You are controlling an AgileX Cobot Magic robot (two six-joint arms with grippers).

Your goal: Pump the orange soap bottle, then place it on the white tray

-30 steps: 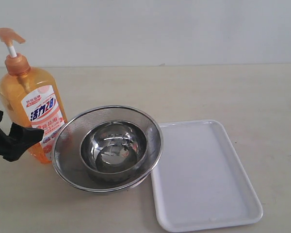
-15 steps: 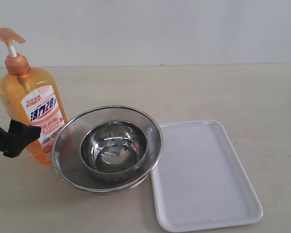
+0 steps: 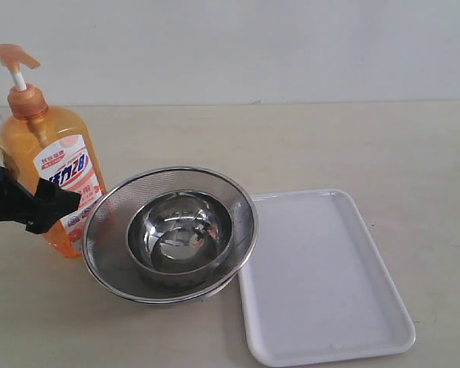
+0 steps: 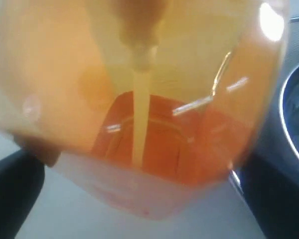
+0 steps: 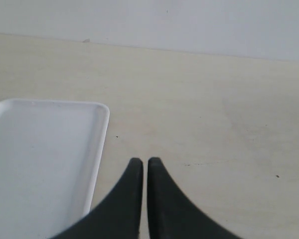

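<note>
One tall translucent orange soap bottle (image 3: 60,165) stands on the beige table (image 3: 330,146), one round steel mesh strainer (image 3: 110,224) holding one steel bowl (image 3: 180,230) between it and one flat white plastic tray (image 3: 322,284). Two grippers: the left gripper (image 3: 32,205) spread wide astride the bottle's lower body, contact too blurred to tell, far finger hidden; the right gripper (image 5: 141,162) closed, empty

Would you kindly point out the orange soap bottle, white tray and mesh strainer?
orange soap bottle (image 3: 64,167), exterior view, label.
white tray (image 3: 322,268), exterior view, bare floor.
mesh strainer (image 3: 110,222), exterior view, left wall.
</note>
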